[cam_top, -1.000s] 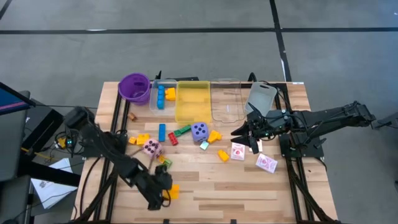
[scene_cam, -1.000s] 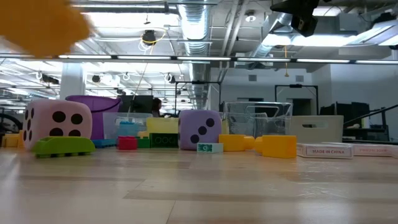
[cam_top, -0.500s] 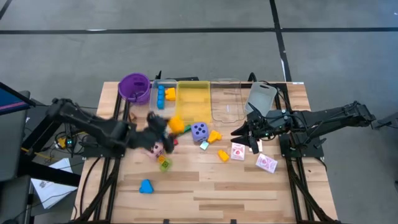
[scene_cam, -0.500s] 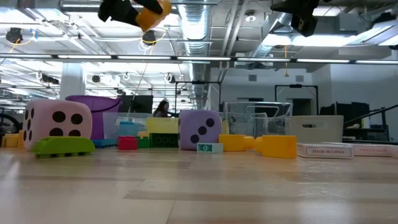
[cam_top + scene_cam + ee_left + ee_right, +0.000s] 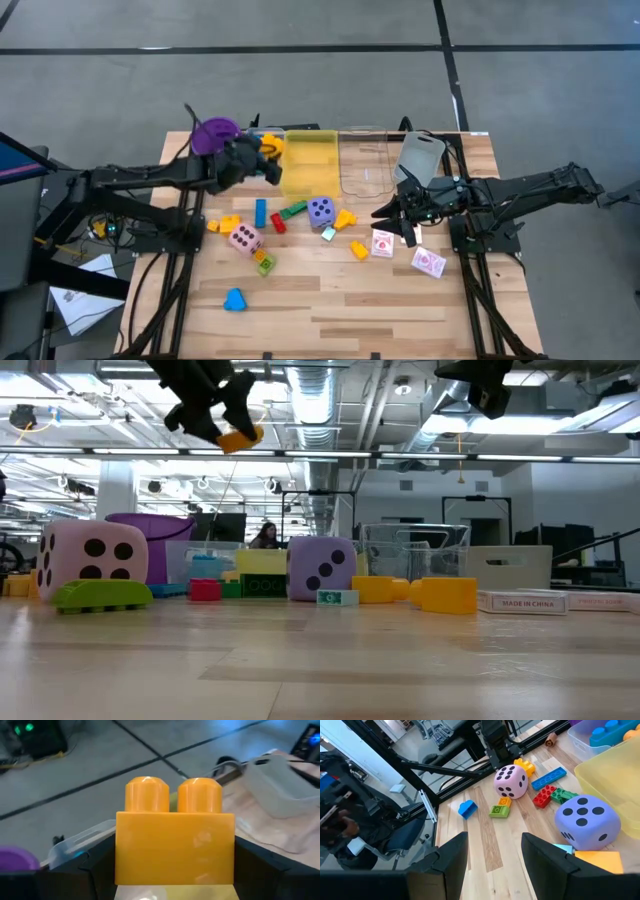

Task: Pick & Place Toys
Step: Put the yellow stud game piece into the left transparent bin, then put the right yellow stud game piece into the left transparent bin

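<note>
Left end effector [image 5: 268,156] clamped on orange block [image 5: 175,845], fingertips hidden | right end effector [image 5: 398,215] fingers apart, idle

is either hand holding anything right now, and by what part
The left hand holds an orange block by its two side faces, studs up. The right hand is open and holds nothing.

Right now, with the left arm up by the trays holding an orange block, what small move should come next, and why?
Probably lower a little and open. The left gripper is shut on the orange block, hanging high above the table by the clear tray and the yellow tray. The right gripper waits, open.
</note>
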### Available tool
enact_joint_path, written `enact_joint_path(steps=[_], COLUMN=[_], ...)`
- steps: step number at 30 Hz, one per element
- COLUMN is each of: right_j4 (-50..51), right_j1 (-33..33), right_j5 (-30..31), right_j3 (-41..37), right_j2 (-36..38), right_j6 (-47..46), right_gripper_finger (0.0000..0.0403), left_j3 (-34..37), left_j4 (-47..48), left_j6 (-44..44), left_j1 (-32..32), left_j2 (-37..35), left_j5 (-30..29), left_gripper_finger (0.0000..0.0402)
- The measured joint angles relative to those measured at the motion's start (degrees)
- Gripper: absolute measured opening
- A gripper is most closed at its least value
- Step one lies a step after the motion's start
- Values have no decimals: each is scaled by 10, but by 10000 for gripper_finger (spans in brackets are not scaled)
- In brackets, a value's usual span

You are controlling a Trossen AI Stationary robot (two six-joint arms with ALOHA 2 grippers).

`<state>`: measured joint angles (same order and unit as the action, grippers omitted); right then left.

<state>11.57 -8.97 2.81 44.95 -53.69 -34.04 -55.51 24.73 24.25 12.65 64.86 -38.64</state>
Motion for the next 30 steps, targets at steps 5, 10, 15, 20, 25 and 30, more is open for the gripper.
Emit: enact_joint_path(steps=[5,10,15,20,25,30], right_j4=[0,0,0,0,0,0], right_j1=[0,0,0,0,0,0], right_j5=[0,2,2,2,2,2], right_j3=[0,0,0,0,0,0], right_j2=[0,0,0,0,0,0], right_j6=[0,0,0,0,0,0], right_gripper_finger=[179,179,179,179,179,179], left_j3=[0,0,0,0,0,0], left_j4=[6,6,6,6,6,6], left_j6=[0,2,2,2,5,4], left_j1=[53,83,95,96,96,96], left_j2=[0,0,0,0,0,0], left_j5=[40,57,57,57,57,57], left_gripper_finger=[289,303,316,320,321,329])
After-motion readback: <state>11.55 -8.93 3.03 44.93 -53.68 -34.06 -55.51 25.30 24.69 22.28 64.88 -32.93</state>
